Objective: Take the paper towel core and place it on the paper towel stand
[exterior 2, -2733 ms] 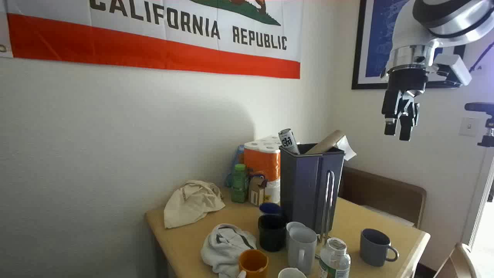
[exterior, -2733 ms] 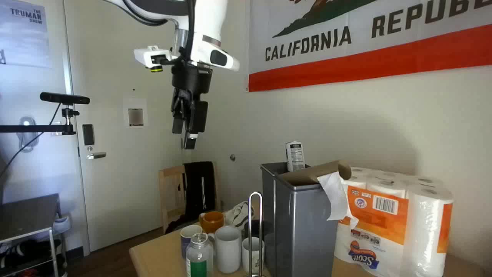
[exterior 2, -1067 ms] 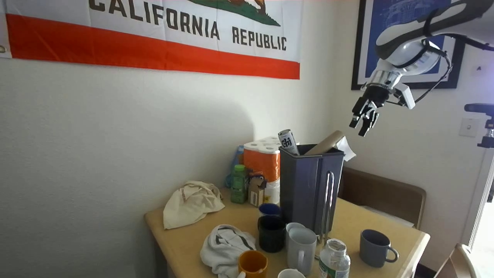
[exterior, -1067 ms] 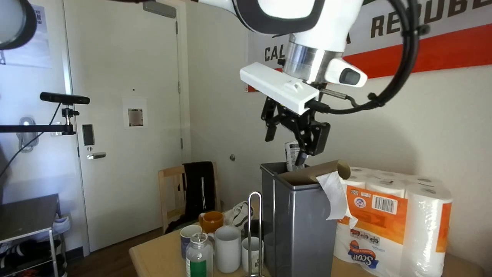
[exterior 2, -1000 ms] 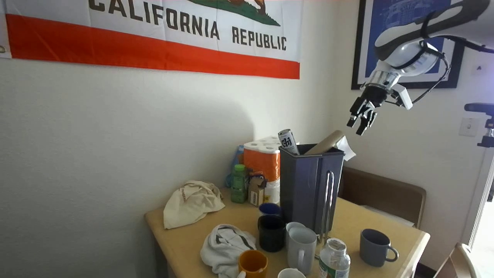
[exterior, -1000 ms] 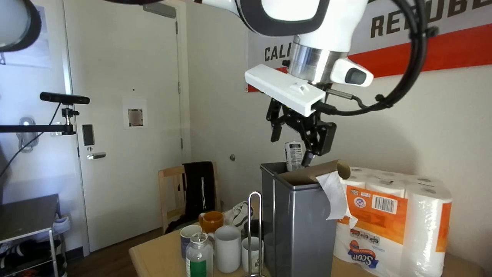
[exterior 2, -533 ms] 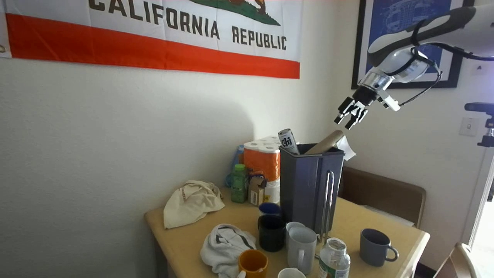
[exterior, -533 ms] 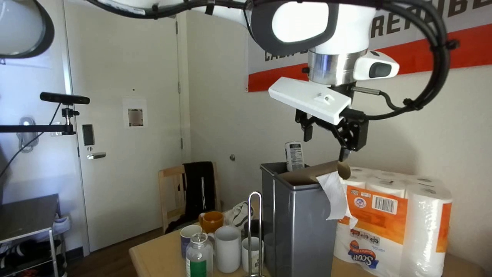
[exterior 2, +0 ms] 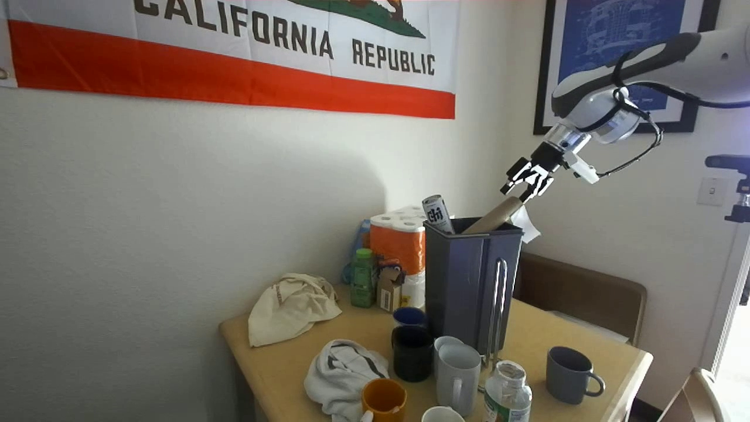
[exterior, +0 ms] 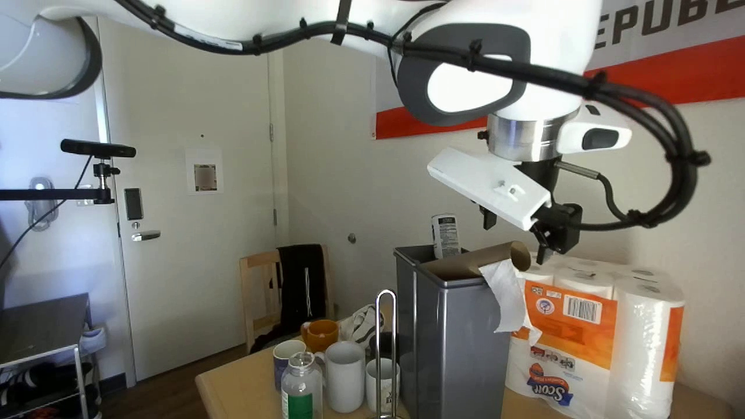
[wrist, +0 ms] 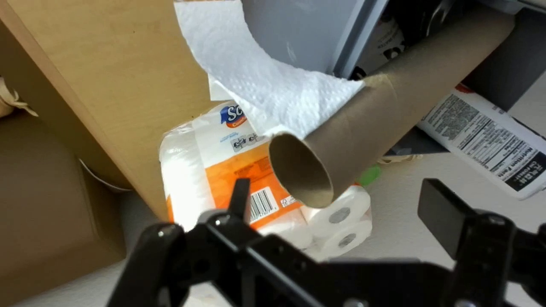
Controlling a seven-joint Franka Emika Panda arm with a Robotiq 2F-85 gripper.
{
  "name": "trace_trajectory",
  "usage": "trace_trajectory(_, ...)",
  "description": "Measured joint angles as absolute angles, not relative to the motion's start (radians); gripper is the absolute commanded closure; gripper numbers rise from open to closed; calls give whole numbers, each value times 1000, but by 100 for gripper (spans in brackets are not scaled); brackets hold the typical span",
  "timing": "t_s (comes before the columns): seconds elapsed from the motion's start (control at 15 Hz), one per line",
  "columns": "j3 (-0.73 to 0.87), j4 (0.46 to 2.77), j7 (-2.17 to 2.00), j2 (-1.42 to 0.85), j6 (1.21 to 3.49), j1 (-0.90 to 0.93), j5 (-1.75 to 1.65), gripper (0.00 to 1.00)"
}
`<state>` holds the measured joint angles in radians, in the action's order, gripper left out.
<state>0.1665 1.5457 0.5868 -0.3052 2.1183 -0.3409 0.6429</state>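
The paper towel core [exterior: 474, 262] is a tan cardboard tube leaning out of the grey metal box [exterior: 465, 349], with white paper hanging at its upper end. It also shows in an exterior view [exterior 2: 495, 215] and in the wrist view [wrist: 384, 115]. My gripper [exterior: 516, 238] is open and empty close to the core's upper end, as another exterior view [exterior 2: 515, 193] shows. In the wrist view my fingers [wrist: 335, 194] stand wide apart with the core's open end between and ahead of them. The silver paper towel stand [exterior: 378, 337] stands beside the box, also in an exterior view [exterior 2: 497, 305].
A white can [exterior: 446, 235] sticks up from the box. A pack of full rolls [exterior: 576, 326] stands right beside the box. Several mugs [exterior: 344, 378] and a clear bottle [exterior: 301, 387] crowd around the stand. A grey mug [exterior 2: 568, 375] sits near the table edge.
My arm has swung over from beside the box, turned its wrist and come down, bringing the open gripper to the core's upper end. The core and the stand have not moved.
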Motion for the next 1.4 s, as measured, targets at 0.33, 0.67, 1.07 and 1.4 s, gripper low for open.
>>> trace_trajectory(0.33,148,1546,589,-342,2105,-379,749,0)
trace_trajectory(0.67,139,1533,589,-345,2008,-391,835,7)
trace_trajectory(1.07,144,1515,581,-344,1833,-397,877,56)
trace_trajectory(1.4,160,1507,556,-342,1743,-404,877,80)
